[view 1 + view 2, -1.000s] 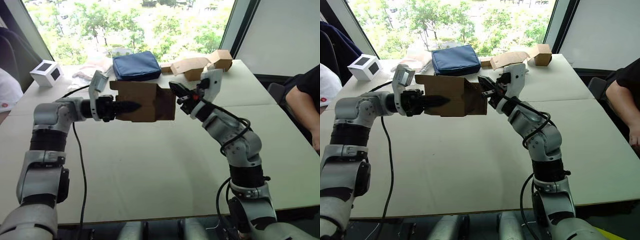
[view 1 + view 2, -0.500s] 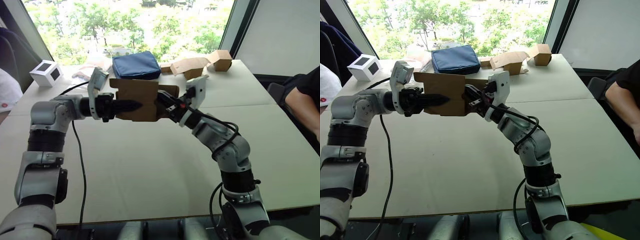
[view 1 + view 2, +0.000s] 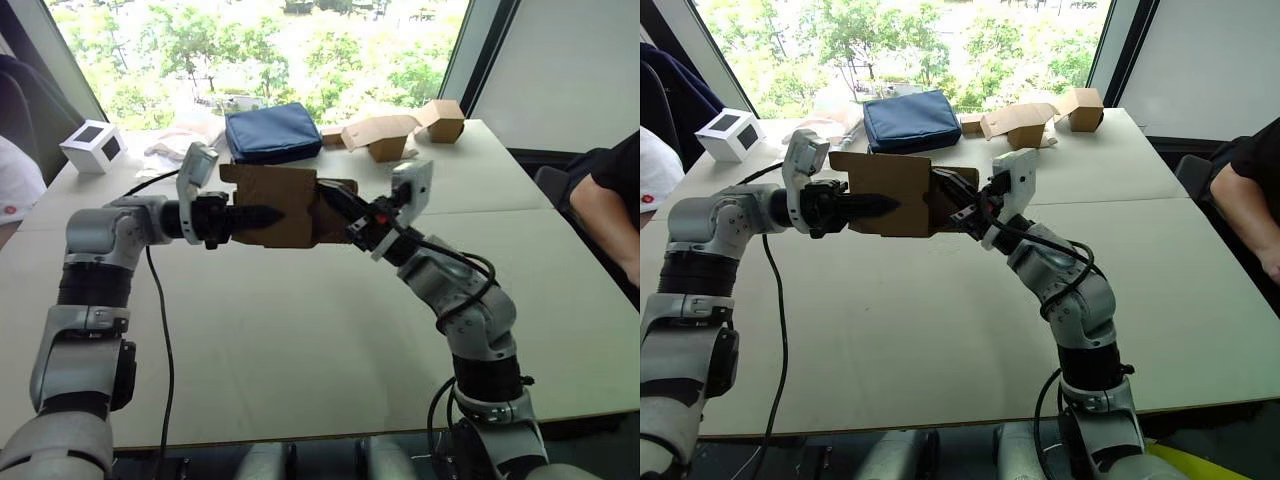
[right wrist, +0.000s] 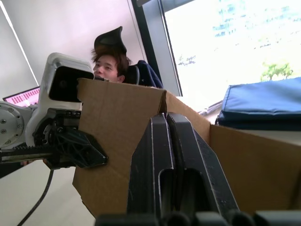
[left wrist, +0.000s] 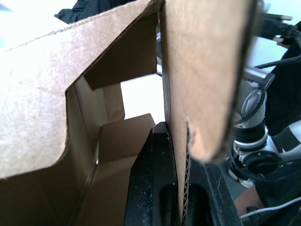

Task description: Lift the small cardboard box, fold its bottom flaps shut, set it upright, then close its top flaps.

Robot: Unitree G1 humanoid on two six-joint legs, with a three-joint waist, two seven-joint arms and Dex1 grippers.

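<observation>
A white table [image 3: 300, 330] stands in front of a big window [image 3: 260, 45] with green trees behind it. At the far side of the table lies a dark blue pouch [image 3: 272, 131]. Near its left corner stands a white cube [image 3: 92, 146] with dark panels. To the right of the pouch there are light tan cardboard boxes [image 3: 395, 128] in a group. A person's arm [image 3: 612, 215] shows at the right edge.

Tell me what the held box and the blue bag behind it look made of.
The small cardboard box: brown corrugated cardboard, matte; fluting shows along its cut edge in the left wrist view. The blue bag: probably woven fabric, soft and matte, with rounded, slightly puffy edges.
</observation>
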